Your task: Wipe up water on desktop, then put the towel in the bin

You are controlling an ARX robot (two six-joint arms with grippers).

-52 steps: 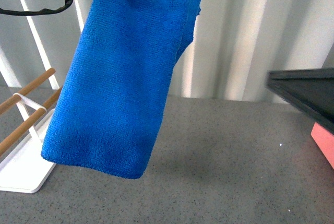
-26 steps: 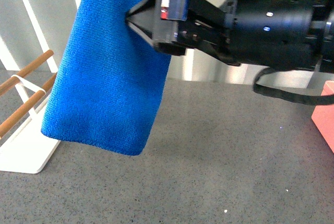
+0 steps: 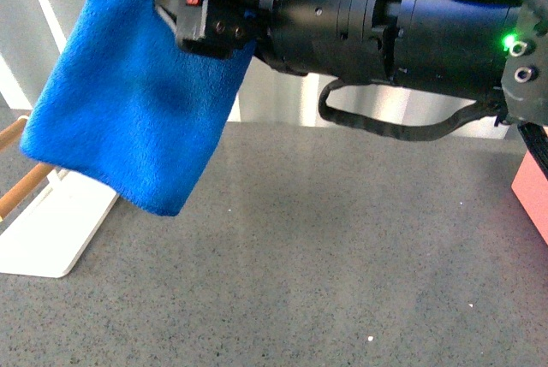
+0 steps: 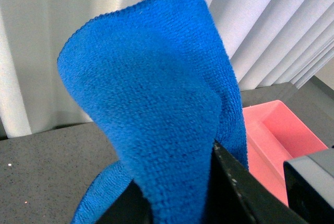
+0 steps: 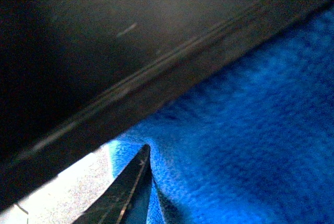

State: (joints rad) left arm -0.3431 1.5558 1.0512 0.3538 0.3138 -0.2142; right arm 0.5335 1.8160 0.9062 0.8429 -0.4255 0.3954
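Left gripper (image 4: 175, 203): was closed on the towel (image 4: 156, 109), which rose in a tall fold from between its black fingers (image 4: 232, 192).
Right gripper (image 3: 184, 12): lay against the towel's upper part in the front view; whether it had clamped the cloth could not be told.
Towel in front view: hung in the air at the upper left (image 3: 128, 119), clear of the desktop (image 3: 325, 256), with its lowest corner pointing down.
Towel in right wrist view: blue cloth (image 5: 250, 145) filled the lower part, close beside one dark fingertip (image 5: 125, 192); the rest was dark and blurred.
Desktop: dark grey and speckled, spread beneath the towel and the arm.
Bin (image 3: 533, 187): salmon-pink, at the far right edge, well apart from the towel; the left wrist view showed its open inside (image 4: 271, 140).
White tray (image 3: 51, 234): lay flat at the left, with wooden bars (image 3: 21, 192) partly hidden by the towel.
In the way: the right arm (image 3: 411, 25), black and bulky, covered the towel's top edge and much of the pleated white wall (image 3: 274, 97).
Under the arm: a black cable (image 3: 385, 127) looped down.
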